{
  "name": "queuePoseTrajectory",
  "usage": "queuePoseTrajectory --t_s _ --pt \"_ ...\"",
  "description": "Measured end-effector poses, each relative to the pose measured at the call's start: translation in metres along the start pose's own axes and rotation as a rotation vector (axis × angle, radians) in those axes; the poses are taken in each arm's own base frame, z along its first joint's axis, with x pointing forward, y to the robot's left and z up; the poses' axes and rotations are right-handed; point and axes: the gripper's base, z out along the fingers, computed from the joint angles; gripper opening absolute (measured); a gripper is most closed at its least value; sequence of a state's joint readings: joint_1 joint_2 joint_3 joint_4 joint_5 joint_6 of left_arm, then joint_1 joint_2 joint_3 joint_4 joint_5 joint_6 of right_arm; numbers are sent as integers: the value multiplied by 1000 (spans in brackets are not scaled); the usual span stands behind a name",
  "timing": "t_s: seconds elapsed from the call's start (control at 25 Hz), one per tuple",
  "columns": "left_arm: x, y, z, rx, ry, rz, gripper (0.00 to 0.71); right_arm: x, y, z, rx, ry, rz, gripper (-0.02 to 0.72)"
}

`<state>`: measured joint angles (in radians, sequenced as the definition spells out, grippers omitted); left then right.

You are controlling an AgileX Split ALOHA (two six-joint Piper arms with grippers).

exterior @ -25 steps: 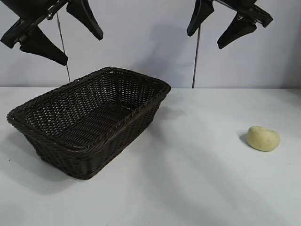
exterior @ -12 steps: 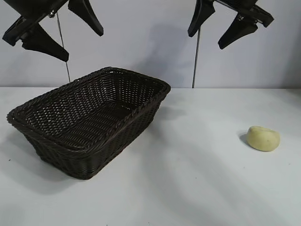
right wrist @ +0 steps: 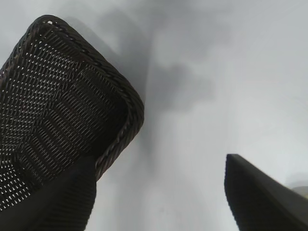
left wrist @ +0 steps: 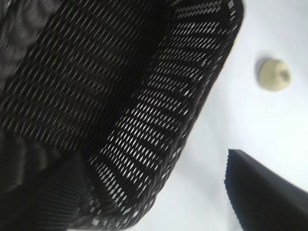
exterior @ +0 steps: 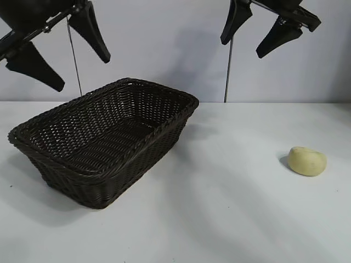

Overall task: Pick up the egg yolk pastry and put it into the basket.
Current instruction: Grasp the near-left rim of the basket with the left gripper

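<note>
The egg yolk pastry (exterior: 307, 161), a small pale yellow lump, lies on the white table at the right, far from both arms; the left wrist view shows the pastry (left wrist: 274, 74) beyond the basket's corner. The dark brown wicker basket (exterior: 38, 150) stands at the left with nothing in it, and its rim (right wrist: 122, 94) shows in the right wrist view. My left gripper (exterior: 77, 68) hangs high above the basket's left end, open and empty. My right gripper (exterior: 253, 48) hangs high at the top right, open and empty.
White table (exterior: 219, 208) spreads between basket and pastry. Two thin vertical rods (exterior: 227, 71) rise behind the table against the pale wall.
The left gripper has swung leftward and a little down above the basket. The right gripper has barely shifted. Basket and pastry lie where they were.
</note>
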<state>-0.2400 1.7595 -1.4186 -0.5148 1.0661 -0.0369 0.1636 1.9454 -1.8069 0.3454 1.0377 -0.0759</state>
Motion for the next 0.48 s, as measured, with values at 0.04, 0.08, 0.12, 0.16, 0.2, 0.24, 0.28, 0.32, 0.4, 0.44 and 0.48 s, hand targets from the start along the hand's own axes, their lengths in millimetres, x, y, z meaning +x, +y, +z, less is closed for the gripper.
queuePoseTrajectory --t_s 0.04,0.08,0.12,0.16,0.2,0.24,0.28,0.32,0.4,0.44,0.48 --pt "2 1 0 -8 22 -7 585 0 0 0 0 1 0 538" --pt "3 1 0 -14 36 -16 585 0 0 0 0 2 0 538" --pt "5 1 -1 -18 47 -31 585 0 0 0 0 2 0 538" --pt "6 1 -2 -20 51 -43 585 0 0 0 0 3 0 538" --pt "6 0 -4 -21 49 -51 585 0 0 0 0 4 0 538" --pt "7 -1 -8 -22 41 -58 585 0 0 0 0 4 0 538" --pt "8 -2 -10 -24 36 -68 585 0 0 0 0 5 0 538" --pt "10 -2 -14 -26 27 -79 585 0 0 0 0 5 0 538" --pt "14 -4 -20 -36 13 -105 585 1 0 0 0 10 -1 538" --pt "16 -5 -22 -46 7 -118 585 1 0 0 0 11 -1 538" --pt "19 -6 -24 -55 -8 -134 585 1 0 0 0 11 -1 538"
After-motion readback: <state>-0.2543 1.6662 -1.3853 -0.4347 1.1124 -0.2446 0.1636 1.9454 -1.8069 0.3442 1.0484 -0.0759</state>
